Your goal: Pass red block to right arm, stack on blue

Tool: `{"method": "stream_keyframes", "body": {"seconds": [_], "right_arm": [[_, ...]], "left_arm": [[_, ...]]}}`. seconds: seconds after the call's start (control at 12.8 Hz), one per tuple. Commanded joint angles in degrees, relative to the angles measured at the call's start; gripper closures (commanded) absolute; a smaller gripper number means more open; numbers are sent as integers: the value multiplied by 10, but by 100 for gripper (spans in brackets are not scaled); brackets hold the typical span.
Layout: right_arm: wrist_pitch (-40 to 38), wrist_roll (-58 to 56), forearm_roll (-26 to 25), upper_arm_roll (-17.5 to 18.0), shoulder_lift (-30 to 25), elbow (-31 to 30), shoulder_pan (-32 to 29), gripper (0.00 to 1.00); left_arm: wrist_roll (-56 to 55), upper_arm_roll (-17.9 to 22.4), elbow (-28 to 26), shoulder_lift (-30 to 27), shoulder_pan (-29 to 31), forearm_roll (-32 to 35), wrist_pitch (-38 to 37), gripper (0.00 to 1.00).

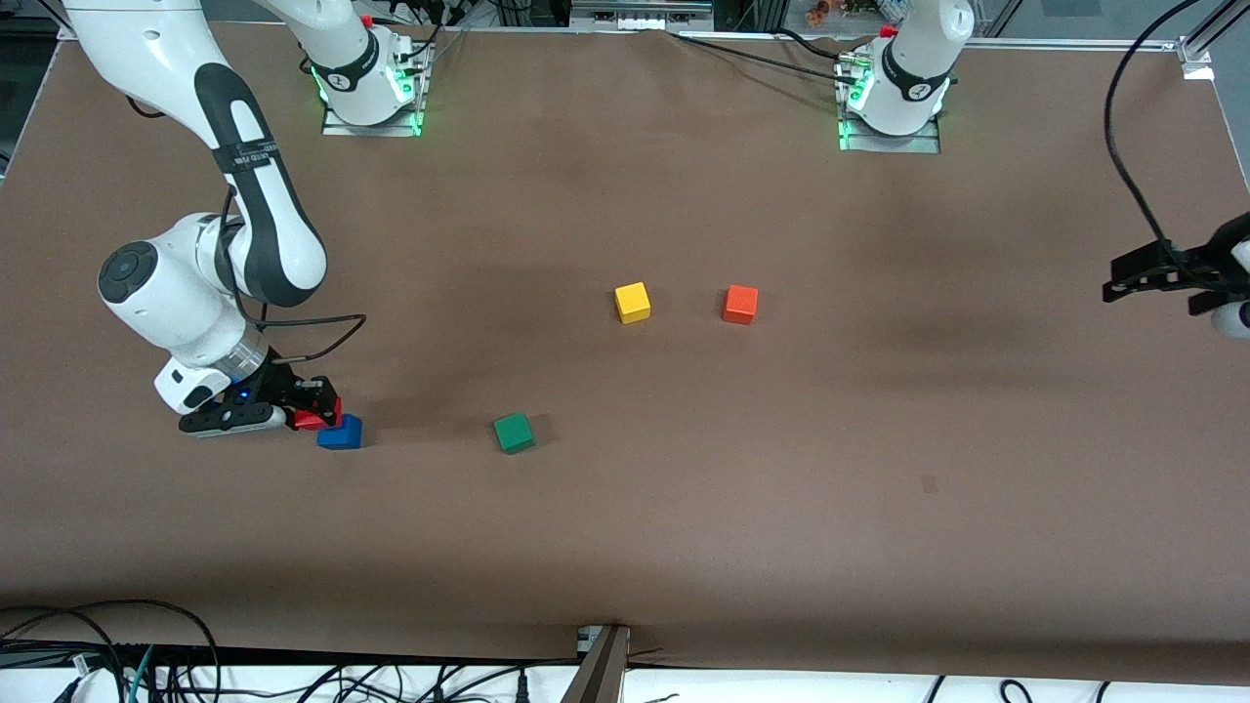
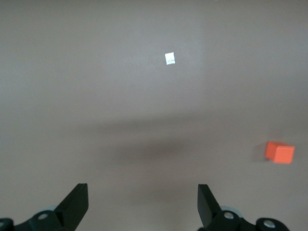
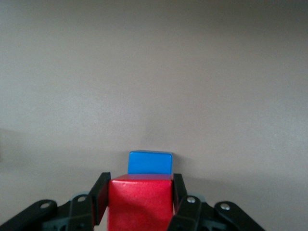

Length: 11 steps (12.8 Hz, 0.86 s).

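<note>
My right gripper [image 1: 317,410] is shut on the red block [image 1: 314,420] and holds it low at the right arm's end of the table, right beside the blue cube [image 1: 340,433]. In the right wrist view the red block [image 3: 139,202] sits between the two fingers [image 3: 100,195], with the blue cube [image 3: 150,162] just past it on the table. I cannot tell whether the two cubes touch. My left gripper [image 1: 1152,278] is moving in the air over the left arm's end of the table. Its fingers [image 2: 77,204] stand wide apart with nothing between them.
A green cube [image 1: 514,432] lies on the brown table between the blue cube and the middle. A yellow cube [image 1: 633,302] and an orange cube [image 1: 740,304] lie mid-table; the orange cube also shows in the left wrist view [image 2: 280,152]. Cables run along the front edge.
</note>
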Motion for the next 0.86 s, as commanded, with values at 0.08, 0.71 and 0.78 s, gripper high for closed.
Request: {"method": "stream_keyframes", "body": {"seconds": [0.08, 0.71, 0.78], "right_arm": [[8, 2, -2, 1, 10, 17, -5, 92], [41, 17, 2, 2, 28, 18, -2, 92], [41, 18, 2, 2, 28, 18, -2, 92]], "left_arm": [[-121, -29, -31, -38, -9, 6, -21, 0], [-70, -29, -36, -33, 0, 6, -35, 0], [-69, -29, -31, -26, 1, 6, -47, 0]]}}
